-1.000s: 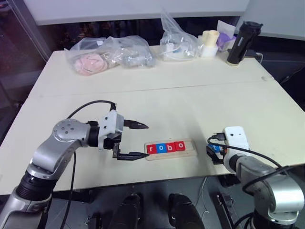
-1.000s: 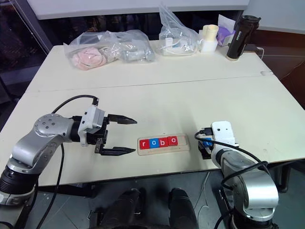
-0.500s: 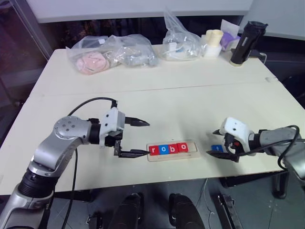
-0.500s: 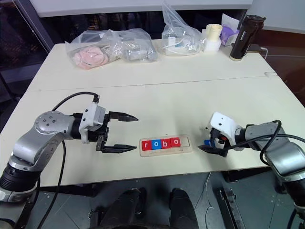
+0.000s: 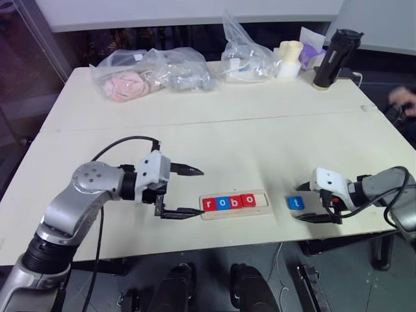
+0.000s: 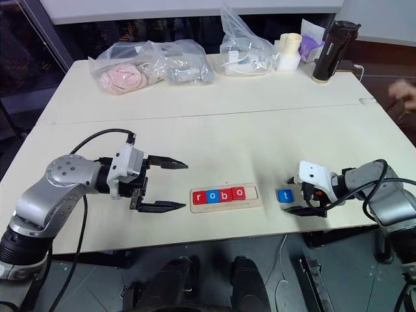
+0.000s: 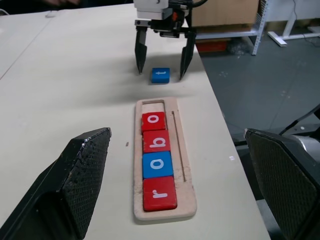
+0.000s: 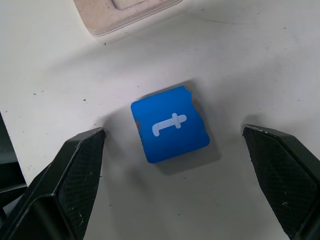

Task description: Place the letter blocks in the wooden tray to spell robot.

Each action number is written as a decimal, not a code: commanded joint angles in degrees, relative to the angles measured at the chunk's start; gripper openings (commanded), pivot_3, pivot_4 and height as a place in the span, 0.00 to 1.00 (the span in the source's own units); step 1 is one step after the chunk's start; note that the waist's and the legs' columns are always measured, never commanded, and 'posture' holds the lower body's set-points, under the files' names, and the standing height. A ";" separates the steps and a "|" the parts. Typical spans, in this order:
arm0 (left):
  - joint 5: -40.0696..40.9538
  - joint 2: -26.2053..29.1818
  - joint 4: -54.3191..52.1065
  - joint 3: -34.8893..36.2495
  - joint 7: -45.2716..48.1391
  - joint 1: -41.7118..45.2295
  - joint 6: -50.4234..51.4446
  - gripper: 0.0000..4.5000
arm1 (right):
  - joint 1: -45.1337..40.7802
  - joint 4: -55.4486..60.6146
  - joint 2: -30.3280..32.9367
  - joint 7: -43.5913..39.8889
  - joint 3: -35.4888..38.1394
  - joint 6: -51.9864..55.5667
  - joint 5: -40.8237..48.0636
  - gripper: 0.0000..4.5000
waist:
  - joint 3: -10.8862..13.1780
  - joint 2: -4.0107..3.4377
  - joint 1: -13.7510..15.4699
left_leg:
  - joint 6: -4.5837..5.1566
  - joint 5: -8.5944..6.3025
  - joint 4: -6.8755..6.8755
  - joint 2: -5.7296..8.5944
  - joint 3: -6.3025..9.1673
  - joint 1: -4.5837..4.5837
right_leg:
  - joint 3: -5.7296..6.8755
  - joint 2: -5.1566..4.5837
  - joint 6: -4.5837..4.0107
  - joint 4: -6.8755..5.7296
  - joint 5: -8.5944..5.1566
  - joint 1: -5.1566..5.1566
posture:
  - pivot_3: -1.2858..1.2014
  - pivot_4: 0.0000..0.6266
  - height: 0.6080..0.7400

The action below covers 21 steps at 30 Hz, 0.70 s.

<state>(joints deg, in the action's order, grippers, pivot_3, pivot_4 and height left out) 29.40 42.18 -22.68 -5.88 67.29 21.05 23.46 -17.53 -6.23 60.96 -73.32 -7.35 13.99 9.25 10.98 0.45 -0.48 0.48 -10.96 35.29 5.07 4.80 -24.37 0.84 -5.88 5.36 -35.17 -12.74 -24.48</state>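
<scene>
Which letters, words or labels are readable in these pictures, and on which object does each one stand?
"r" on the first red block in the wooden tray.
"o" on the blue block next to it.
"b" on the second red block.
"o" on the third red block.
"t" on the loose blue block lying on the table.
Nothing is readable on the black bottle or the plastic bags.

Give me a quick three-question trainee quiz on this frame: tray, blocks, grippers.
1. True or false: the tray holds four blocks.
2. Where is the t block? A) in the tray B) on the table between the right gripper's open fingers C) held by the left gripper
3. Which end slot of the tray is empty: the one by the r block or the one by the last o block?

Key: 1 true; 2 B; 3 by the last o block.
</scene>
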 commanded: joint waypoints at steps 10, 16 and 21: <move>1.21 0.98 -2.01 1.82 -0.33 -0.22 0.67 1.00 | -2.40 5.16 -1.84 -0.86 0.65 1.35 -0.07 0.25 | 0.00 -0.01 -0.01 | -0.01 0.01 0.02 0.00 -0.01 0.01 | -0.02 0.01 0.00 -0.03 0.03 -0.01 | 0.52 0.24 0.98; 1.27 0.99 -2.04 1.84 -0.46 -0.20 0.84 1.00 | -6.38 13.43 -3.69 -1.30 -0.41 5.75 1.61 0.25 | -0.01 -0.02 -0.02 | -0.01 0.01 0.02 0.00 -0.01 0.01 | -0.04 0.01 0.01 -0.05 0.04 -0.02 | 0.52 0.24 0.98; 1.35 0.88 -2.14 1.84 -0.62 -0.11 0.87 1.00 | -7.39 16.79 -5.87 -1.10 -3.37 7.65 0.66 0.25 | -0.01 -0.01 0.31 | -0.02 0.01 0.02 0.01 0.00 0.00 | -0.04 0.00 0.01 -0.04 0.04 -0.02 | 0.52 0.24 0.98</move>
<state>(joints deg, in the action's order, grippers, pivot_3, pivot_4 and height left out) 29.54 42.70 -23.24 -5.75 66.92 20.76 24.46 -24.47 9.02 55.29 -74.49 -10.42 21.25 9.78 10.97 0.44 -0.17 0.46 -10.95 35.32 5.08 4.80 -24.37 0.80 -5.88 5.38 -35.20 -12.70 -24.49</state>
